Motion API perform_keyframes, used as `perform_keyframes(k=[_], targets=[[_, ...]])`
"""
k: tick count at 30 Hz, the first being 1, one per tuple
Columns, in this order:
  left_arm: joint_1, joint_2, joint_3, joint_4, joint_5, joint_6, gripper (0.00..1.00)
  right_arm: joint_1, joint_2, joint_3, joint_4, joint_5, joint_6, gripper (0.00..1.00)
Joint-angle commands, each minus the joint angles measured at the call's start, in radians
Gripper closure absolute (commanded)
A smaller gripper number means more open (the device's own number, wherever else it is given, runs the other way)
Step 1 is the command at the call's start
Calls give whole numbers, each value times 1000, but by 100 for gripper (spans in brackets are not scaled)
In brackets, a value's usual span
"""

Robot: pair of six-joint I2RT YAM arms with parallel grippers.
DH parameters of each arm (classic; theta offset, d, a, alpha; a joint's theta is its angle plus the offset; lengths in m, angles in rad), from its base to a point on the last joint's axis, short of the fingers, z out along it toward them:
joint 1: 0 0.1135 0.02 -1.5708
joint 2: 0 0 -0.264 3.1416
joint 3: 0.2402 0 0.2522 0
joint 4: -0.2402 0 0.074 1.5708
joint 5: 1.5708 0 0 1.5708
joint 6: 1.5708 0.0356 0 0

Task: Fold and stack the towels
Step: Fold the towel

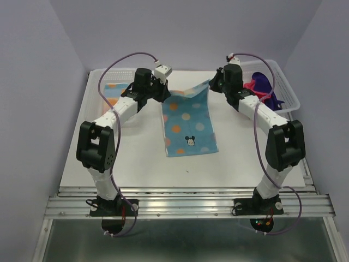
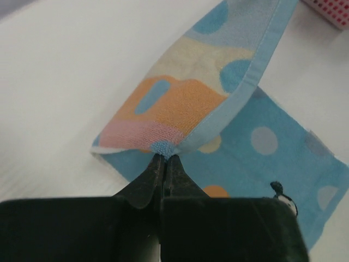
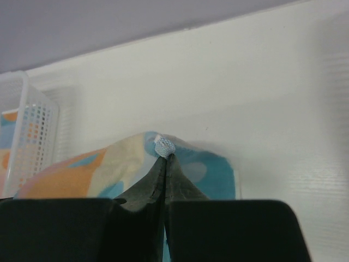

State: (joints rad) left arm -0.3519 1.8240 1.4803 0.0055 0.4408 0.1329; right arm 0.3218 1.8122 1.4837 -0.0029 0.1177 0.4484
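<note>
Ctr blocked: polka-dot towel, far edge pinched up btwn left gripper & right gripper. Left basket at 10 o'clock, right basket at 2. Wall at 12. Table open 4–8 o'clock.

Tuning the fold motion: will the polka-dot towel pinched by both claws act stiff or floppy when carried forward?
Probably floppy: the polka-dot towel droops between the left claw and right claw, its near end lying on the table. Likely light: small corner pinches hold it up. Its looped texture seems unlikely to slip.
</note>
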Motion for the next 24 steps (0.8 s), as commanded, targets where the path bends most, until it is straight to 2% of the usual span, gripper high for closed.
perform_keyframes(k=[1,4,8,15,24], targets=[[-2,-133,-136,30,18,-22,100,2,-97,-103,-42,-76,45,99],[-18,-224,-280,53,-36,-67,100,0,-151,-212,-51,-92,73,99],[-45,-302,-391,85,-33,-88,100,2,-232,-287,-69,-85,95,99],[-130,-406,-576,137,-132,-164,100,2,-361,-465,-91,-143,134,99],[-162,-503,-707,152,-218,-228,100,2,-461,-586,-126,-162,154,99]])
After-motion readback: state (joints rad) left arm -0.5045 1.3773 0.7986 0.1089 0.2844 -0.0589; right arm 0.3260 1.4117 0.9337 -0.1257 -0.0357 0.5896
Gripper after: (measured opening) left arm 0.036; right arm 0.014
